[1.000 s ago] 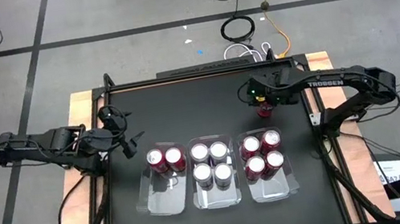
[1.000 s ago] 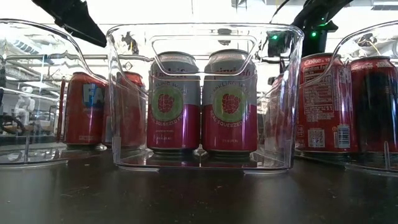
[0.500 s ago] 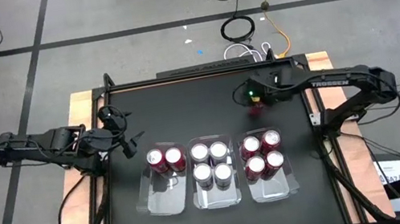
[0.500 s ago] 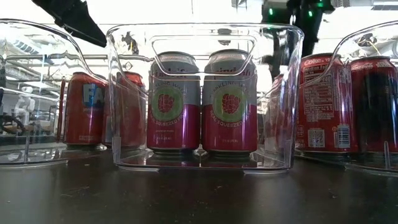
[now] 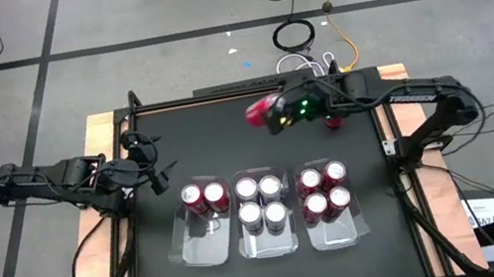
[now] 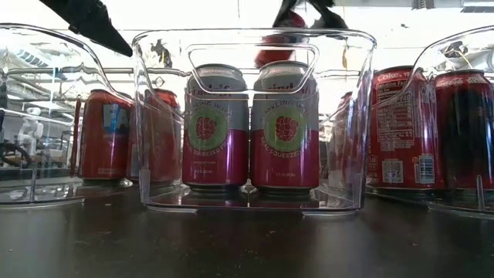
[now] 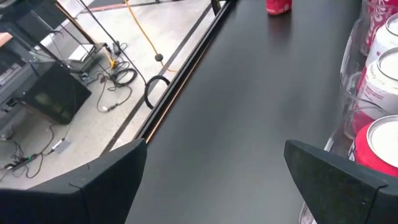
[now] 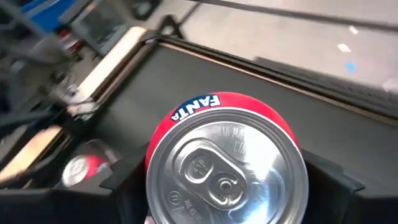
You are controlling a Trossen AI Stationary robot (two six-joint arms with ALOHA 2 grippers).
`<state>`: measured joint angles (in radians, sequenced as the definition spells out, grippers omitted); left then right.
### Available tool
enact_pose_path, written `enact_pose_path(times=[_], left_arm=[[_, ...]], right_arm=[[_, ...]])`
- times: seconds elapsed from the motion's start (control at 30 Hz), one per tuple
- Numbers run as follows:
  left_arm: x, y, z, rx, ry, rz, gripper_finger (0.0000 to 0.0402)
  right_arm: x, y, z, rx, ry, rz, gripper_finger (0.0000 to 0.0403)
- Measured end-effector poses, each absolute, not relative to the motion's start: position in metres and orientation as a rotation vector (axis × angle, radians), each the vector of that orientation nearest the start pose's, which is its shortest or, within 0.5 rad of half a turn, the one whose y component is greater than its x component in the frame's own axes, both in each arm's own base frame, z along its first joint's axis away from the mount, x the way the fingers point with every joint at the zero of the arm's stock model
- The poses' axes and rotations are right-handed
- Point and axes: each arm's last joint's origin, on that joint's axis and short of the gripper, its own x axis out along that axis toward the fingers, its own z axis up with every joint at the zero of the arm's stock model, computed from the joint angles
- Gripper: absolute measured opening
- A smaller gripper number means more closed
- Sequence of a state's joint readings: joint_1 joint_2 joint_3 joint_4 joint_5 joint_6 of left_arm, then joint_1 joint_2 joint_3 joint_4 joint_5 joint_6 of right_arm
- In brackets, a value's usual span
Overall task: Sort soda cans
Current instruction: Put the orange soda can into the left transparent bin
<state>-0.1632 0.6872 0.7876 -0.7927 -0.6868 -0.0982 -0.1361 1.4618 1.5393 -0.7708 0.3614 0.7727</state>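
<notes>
My right gripper (image 5: 268, 115) is up above the table's far middle, shut on a red Fanta can (image 8: 227, 165) that is tipped over, top toward the wrist camera. A second red can (image 5: 333, 122) stands on the table at the far right. Three clear trays sit in a row near the middle. The left tray (image 5: 207, 248) holds two red cans (image 5: 205, 197), and the middle tray (image 5: 270, 243) holds several silver-and-pink cans (image 6: 251, 127). The right tray (image 5: 336, 234) holds several red cans (image 5: 324, 191). My left gripper (image 5: 155, 179) waits open at the table's left edge. My right gripper pinches the Fanta can's round side wall (image 8: 155, 155) between its two fingers (image 8: 127, 180), one on each side of the body. The fingers run along the can from its top end, slanting down toward the table's left. The can is lifted clear and tilted.
Bare black tabletop (image 5: 218, 143) lies between the trays and the far edge. The left tray's near half is free of cans. Cables (image 5: 295, 35) lie on the floor beyond the table's far edge.
My right gripper has risen and swung toward the table's left from the far right, tipping from pointing down to a slant. The Fanta can has come up off the table with it and is tilted. The other red can stays where it stood.
</notes>
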Motion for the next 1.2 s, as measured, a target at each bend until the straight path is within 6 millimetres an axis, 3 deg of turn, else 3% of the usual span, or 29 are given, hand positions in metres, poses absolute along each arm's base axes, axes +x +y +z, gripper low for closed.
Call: enact_pose_path(times=[0.23,0.5,0.67,1.13,1.2], left_arm=[[0.125,-0.002,0.298,0.193,0.606,0.532,0.0388],[0.134,-0.004,0.312,0.115,0.434,0.533,0.0388],[0.138,-0.004,0.321,0.069,0.335,0.532,0.0388],[0.144,-0.006,0.333,0.002,0.199,0.496,0.0388],[0.146,-0.006,0.334,-0.100,0.166,0.517,0.0388]], right_arm=[[0.346,-0.030,0.399,0.506,0.502,-0.586,0.0289],[0.370,-0.030,0.396,0.448,0.577,-0.515,0.0290],[0.377,-0.030,0.383,0.446,0.644,-0.521,0.0290],[0.379,-0.030,0.385,0.451,0.607,-0.514,0.0291],[0.380,-0.030,0.385,0.455,0.610,-0.497,0.0291]])
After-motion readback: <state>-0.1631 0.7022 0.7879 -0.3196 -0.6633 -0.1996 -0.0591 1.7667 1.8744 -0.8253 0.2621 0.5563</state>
